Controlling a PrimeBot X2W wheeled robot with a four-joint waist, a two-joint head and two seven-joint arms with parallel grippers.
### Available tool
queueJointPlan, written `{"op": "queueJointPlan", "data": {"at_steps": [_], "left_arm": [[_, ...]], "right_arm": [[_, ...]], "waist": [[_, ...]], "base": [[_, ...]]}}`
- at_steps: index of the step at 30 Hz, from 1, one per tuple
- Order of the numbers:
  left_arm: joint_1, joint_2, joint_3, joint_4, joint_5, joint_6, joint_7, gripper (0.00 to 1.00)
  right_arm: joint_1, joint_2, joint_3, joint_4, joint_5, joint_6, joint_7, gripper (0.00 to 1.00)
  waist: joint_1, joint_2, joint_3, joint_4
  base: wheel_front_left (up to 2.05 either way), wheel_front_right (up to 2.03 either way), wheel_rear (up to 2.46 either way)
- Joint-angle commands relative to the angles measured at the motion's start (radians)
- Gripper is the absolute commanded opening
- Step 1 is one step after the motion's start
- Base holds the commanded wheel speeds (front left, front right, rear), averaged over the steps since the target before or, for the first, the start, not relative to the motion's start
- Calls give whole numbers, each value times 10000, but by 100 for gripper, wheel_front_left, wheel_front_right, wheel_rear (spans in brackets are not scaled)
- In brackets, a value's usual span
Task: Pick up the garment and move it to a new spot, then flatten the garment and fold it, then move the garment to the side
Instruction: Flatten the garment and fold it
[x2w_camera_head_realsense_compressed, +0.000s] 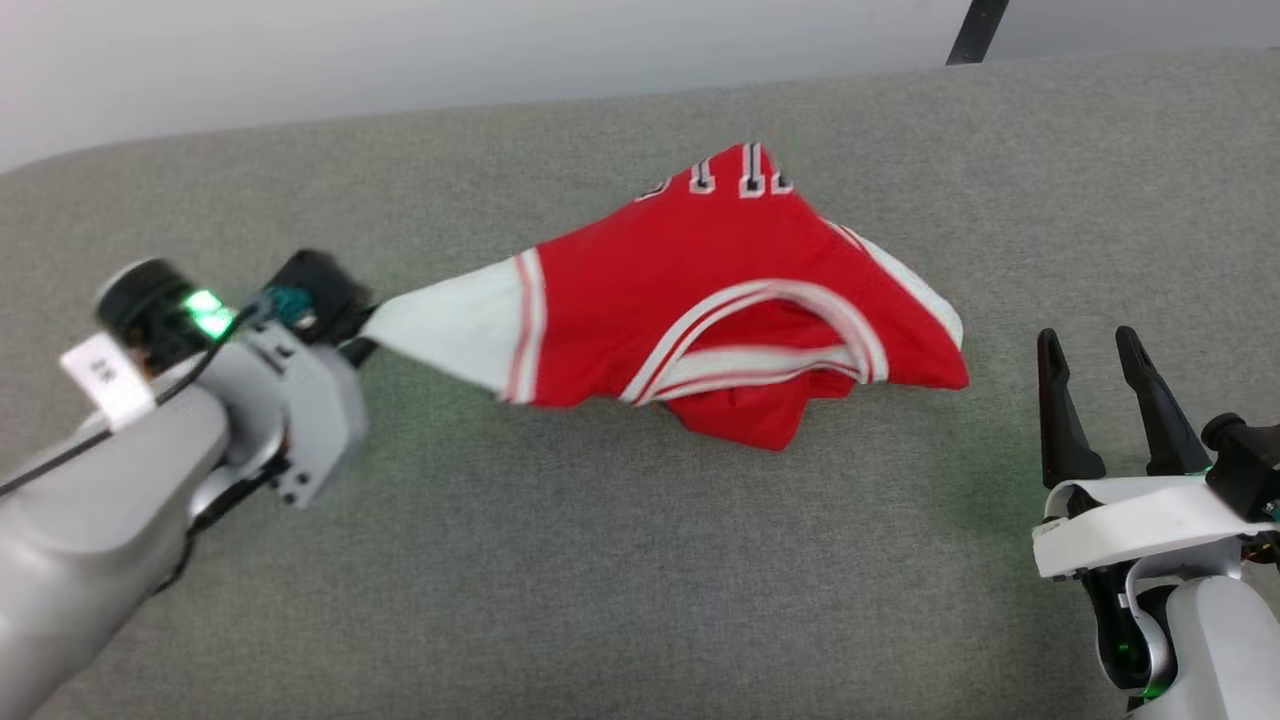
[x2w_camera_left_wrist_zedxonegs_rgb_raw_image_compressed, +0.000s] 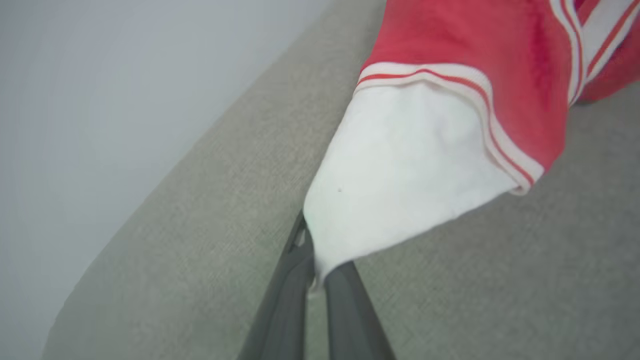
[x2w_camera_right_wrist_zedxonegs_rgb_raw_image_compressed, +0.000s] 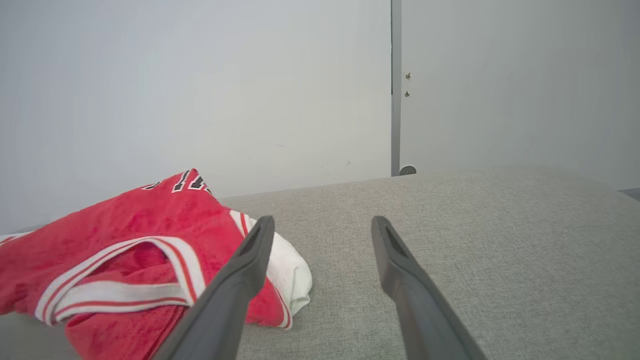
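The garment (x2w_camera_head_realsense_compressed: 700, 290) is a red jersey with white panels, striped trim and white-edged black lettering, lying crumpled on the grey table (x2w_camera_head_realsense_compressed: 600, 560). Its white corner (x2w_camera_left_wrist_zedxonegs_rgb_raw_image_compressed: 400, 170) is stretched out to the left. My left gripper (x2w_camera_head_realsense_compressed: 362, 335) is shut on the tip of that white corner, and the left wrist view shows the two dark fingers (x2w_camera_left_wrist_zedxonegs_rgb_raw_image_compressed: 345, 300) pinching the cloth. At the lower right my right gripper (x2w_camera_head_realsense_compressed: 1098, 350) stands open, fingers up, a little to the right of the garment (x2w_camera_right_wrist_zedxonegs_rgb_raw_image_compressed: 125, 250) and not touching it.
The grey fabric-covered table runs to a pale wall (x2w_camera_head_realsense_compressed: 400, 50) at the back. A dark post (x2w_camera_head_realsense_compressed: 975, 30) stands behind the table's far edge at the right. Bare table surface lies in front of the garment between my two arms.
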Motion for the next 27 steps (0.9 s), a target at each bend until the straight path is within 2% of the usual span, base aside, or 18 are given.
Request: {"op": "queueJointPlan", "data": {"at_steps": [1, 7, 19, 20, 21, 22, 23, 27], "left_arm": [[267, 24, -42, 328, 85, 24, -141, 0], [668, -185, -69, 1341, 17, 24, -761, 0], [1529, -613, -72, 1975, -389, 24, -362, 0], [1556, -624, -73, 2014, -419, 24, -360, 11], [1552, -621, -72, 2070, -434, 24, -341, 31], [1534, -623, -74, 2128, -465, 24, -340, 61], [1499, -637, -74, 2151, -486, 24, -389, 100], [1327, -655, -73, 2276, -565, 24, -648, 100]], "right_arm": [[22, -53, 28, -6, 37, -14, -51, 100], [-32, -69, -3, 38, 49, -14, -51, 100], [141, -79, -63, 130, 130, -14, -52, 100], [160, -78, -86, 134, 141, -14, -52, 100], [169, -73, -89, 147, 149, -14, -52, 100], [176, -71, -75, 161, 155, -14, -52, 100], [173, -69, -60, 171, 155, -14, -52, 100], [302, -106, -47, 220, 157, -14, -52, 100]], "waist": [[0, 0, 33, 24], [0, 0, 11, 29], [0, 0, -350, -129], [0, 0, -402, -127], [0, 0, -452, -122], [0, 0, -504, -112], [0, 0, -549, -97], [0, 0, -771, 33]], "base": [[0, 0, 0], [0, 0, 0], [0, 0, 0], [0, 0, 0], [0, 0, 0], [0, 0, 0], [0, 0, 0], [0, 0, 0]]}}
